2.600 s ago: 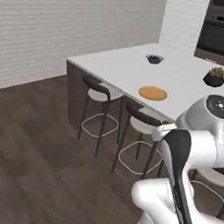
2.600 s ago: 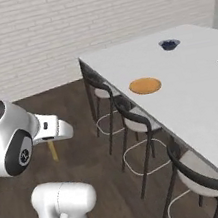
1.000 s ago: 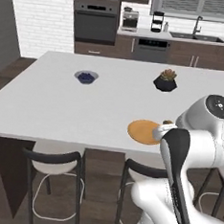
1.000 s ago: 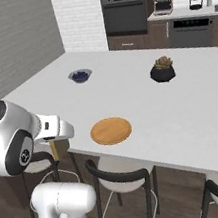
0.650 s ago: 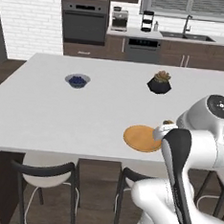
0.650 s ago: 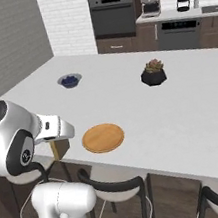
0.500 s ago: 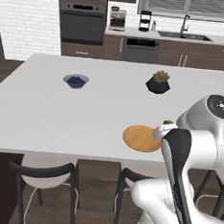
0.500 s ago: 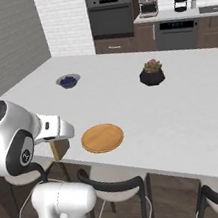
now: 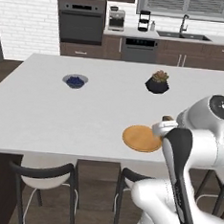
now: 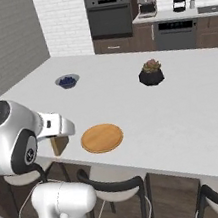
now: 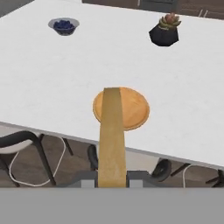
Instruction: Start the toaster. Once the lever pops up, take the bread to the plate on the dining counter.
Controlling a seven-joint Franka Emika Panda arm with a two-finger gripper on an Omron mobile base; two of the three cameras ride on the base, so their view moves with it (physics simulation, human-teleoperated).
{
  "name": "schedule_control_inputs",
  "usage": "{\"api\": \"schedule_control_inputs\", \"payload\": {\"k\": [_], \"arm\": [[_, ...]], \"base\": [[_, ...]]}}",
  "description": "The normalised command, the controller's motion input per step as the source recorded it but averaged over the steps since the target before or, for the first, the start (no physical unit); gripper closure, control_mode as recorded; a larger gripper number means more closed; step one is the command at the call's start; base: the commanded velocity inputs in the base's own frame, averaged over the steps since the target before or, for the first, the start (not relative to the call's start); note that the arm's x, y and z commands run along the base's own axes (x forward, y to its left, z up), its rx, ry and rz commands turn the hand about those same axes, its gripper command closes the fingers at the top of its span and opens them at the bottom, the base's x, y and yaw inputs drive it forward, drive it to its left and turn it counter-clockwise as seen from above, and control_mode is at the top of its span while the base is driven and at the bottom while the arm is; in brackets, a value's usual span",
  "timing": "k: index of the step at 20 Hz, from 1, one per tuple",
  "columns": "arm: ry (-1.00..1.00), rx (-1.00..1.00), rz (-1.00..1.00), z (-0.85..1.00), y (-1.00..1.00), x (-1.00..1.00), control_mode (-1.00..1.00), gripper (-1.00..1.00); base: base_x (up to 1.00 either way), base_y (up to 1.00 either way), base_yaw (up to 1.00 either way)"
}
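Base now faces the bench (image 9: 60, 119) squarely, closer than a second ago. Hand (image 11: 111, 177) clenched on the bread (image 11: 111, 135), poised just short of the plate (image 9: 141, 138); placement remains.

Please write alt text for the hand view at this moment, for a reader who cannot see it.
The gripper holds a thin tan bread slice edge-on, pointing at a flat round orange plate near the edge of a wide white counter. Farther back sit a small grey bowl with blue contents and a dark faceted pot with a plant; dark bar stools stand below.
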Motion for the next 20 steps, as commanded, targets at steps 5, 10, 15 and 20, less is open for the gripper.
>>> {"api": "schedule_control_inputs", "payload": {"k": [5, 10, 15, 20], "arm": [[-0.09, 0.19, 0.07, 0.00, -0.08, 0.76, -1.00, 1.00], [-0.06, 0.21, 0.13, -0.07, -0.05, 0.83, -1.00, 1.00], [0.00, 0.08, 0.01, -0.23, 0.00, 0.84, -1.00, 1.00], [0.15, 0.00, -0.02, -0.49, 0.02, 0.85, -1.00, 1.00]], "base": [[0.00, 0.00, 0.00], [0.00, 0.00, 0.00], [0.00, 0.00, 0.00], [0.00, 0.00, 0.00]]}}
